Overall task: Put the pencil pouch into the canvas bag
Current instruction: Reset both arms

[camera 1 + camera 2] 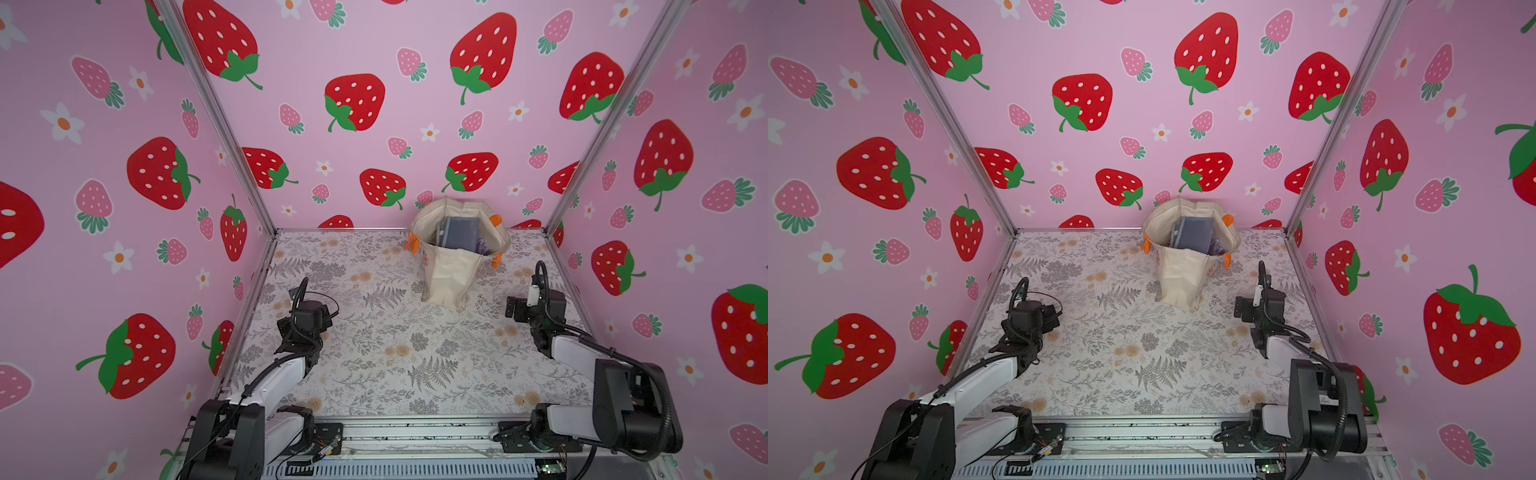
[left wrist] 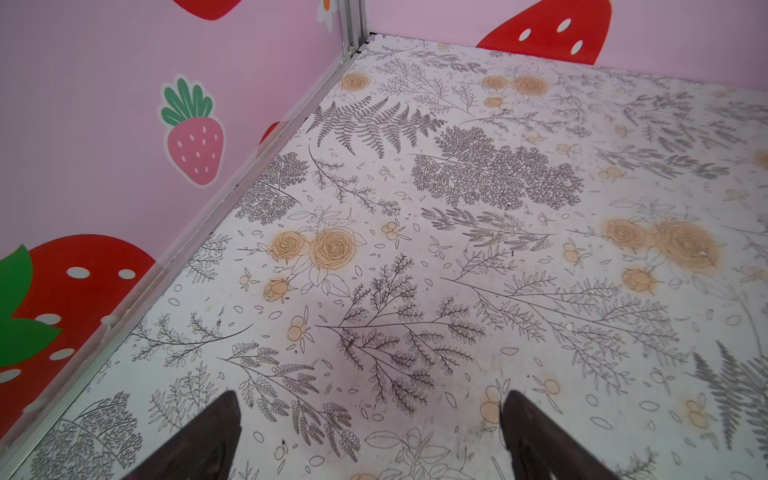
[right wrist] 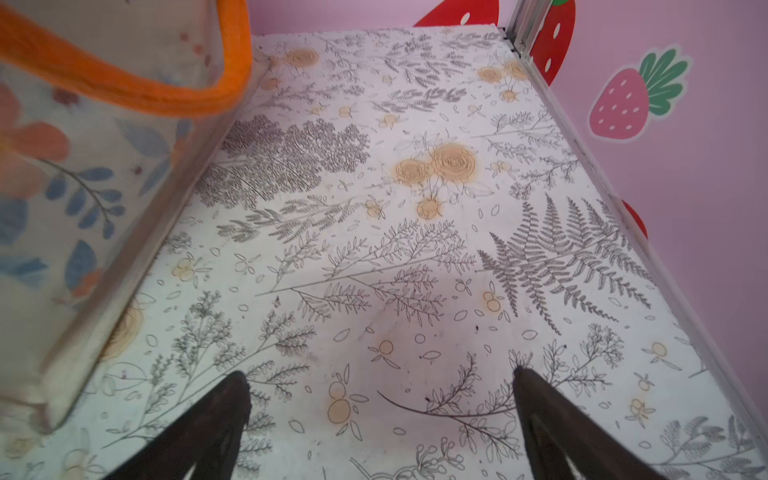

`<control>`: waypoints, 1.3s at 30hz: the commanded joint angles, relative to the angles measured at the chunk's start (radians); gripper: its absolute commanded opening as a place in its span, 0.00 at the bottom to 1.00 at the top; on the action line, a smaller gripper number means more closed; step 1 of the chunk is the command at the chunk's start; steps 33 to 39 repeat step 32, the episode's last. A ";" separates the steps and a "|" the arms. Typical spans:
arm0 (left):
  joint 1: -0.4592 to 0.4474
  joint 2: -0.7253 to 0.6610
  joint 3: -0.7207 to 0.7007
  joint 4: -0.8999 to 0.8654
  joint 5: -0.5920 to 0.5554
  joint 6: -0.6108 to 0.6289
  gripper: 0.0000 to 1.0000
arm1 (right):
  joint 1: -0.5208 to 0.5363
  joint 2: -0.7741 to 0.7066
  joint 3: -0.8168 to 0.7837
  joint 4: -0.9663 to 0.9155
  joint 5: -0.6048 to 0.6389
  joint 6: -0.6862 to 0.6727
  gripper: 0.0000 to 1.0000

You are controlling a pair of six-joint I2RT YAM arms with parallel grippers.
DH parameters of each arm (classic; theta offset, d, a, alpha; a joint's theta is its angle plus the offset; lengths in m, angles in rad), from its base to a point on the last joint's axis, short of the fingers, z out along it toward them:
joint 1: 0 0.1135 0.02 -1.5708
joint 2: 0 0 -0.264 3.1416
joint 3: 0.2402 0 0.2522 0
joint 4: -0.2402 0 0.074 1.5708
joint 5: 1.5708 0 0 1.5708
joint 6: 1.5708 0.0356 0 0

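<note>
Mounting rail [image 1: 415, 434] nearest.
Left gripper [image 2: 370, 397]: jaws wide apart, empty, over bare table [image 1: 374, 353].
Right gripper [image 3: 380, 372]: also wide apart, empty; canvas bag [image 3: 83, 166] wall just beside it, so right arm is nearer.
Bag upright toward far wall, mouth up.
Grey-violet slab inside, probably pencil pouch [image 1: 459, 230], seemingly on end, leaning.
Task looks done.
</note>
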 commanded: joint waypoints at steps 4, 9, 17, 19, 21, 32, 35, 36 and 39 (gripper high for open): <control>0.026 0.176 -0.029 0.488 0.013 0.130 0.99 | -0.010 0.085 -0.029 0.302 0.028 -0.105 0.99; 0.058 0.348 -0.043 0.675 0.153 0.160 0.99 | -0.001 0.205 -0.002 0.370 -0.003 -0.136 0.99; 0.085 0.380 0.044 0.553 0.229 0.159 0.99 | -0.012 0.213 0.014 0.340 0.050 -0.103 0.99; 0.086 0.377 0.048 0.535 0.230 0.161 0.99 | -0.011 0.213 0.015 0.340 0.050 -0.104 0.99; 0.086 0.376 0.051 0.527 0.230 0.158 0.99 | -0.010 0.211 0.014 0.341 0.051 -0.105 0.99; 0.086 0.376 0.050 0.532 0.231 0.160 0.99 | -0.002 0.213 0.014 0.342 0.053 -0.115 0.99; 0.086 0.376 0.050 0.532 0.231 0.160 0.99 | -0.002 0.213 0.014 0.342 0.053 -0.115 0.99; 0.086 0.376 0.050 0.532 0.231 0.160 0.99 | -0.002 0.213 0.014 0.342 0.053 -0.115 0.99; 0.086 0.376 0.050 0.532 0.231 0.160 0.99 | -0.002 0.213 0.014 0.342 0.053 -0.115 0.99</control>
